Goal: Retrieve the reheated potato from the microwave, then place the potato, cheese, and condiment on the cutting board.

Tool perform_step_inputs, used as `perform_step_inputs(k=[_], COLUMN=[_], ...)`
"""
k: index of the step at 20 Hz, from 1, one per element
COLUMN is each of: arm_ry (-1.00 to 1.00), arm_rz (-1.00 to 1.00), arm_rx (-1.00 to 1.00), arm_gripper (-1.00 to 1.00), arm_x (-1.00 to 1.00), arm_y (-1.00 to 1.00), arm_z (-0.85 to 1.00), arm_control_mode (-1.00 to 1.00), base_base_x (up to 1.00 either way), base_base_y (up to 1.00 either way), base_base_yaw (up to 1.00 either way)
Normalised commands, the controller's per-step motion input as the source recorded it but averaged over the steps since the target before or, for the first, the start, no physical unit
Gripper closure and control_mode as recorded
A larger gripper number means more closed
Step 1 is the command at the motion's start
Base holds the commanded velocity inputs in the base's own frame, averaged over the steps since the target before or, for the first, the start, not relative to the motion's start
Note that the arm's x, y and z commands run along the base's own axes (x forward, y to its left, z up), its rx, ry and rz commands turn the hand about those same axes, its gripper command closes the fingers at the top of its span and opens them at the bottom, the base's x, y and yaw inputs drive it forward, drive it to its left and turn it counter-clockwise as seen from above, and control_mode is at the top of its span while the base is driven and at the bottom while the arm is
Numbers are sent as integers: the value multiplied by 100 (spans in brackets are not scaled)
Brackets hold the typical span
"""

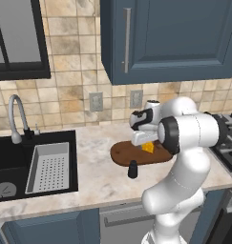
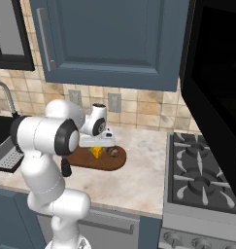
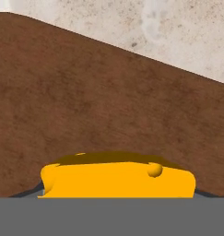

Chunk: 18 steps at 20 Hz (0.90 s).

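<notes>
Yellow cheese [image 3: 118,179] sits on the cutting board [image 1: 124,153] beside the potato [image 2: 113,151], under the gripper [image 1: 147,142]. Whether the claw grasps the cheese cannot be told. The condiment [image 1: 132,169] stands on the counter [image 1: 103,178] at the board's front edge.

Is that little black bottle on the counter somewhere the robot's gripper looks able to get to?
Probably yes. The condiment stands upright on the counter just off the cutting board, near side. The gripper is over the board at the cheese, and nothing stands between them.
</notes>
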Motion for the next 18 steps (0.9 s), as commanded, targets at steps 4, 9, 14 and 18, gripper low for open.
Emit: perform_step_inputs(k=[4,9,14,18], arm_ry=[1,0,0,0], arm_rz=[0,0,0,0], arm_rx=[0,0,0,0], arm_gripper=[-100,-100,-100,-100], arm_x=[-6,-17,-22,-15], arm_y=[2,1,2,5], arm_z=[-19,-15,-8,0], arm_control_mode=[-100,-100,-100,-100], base_base_x=[0,0,0,0], base_base_y=[0,0,0,0], base_base_yaw=[0,0,0,0])
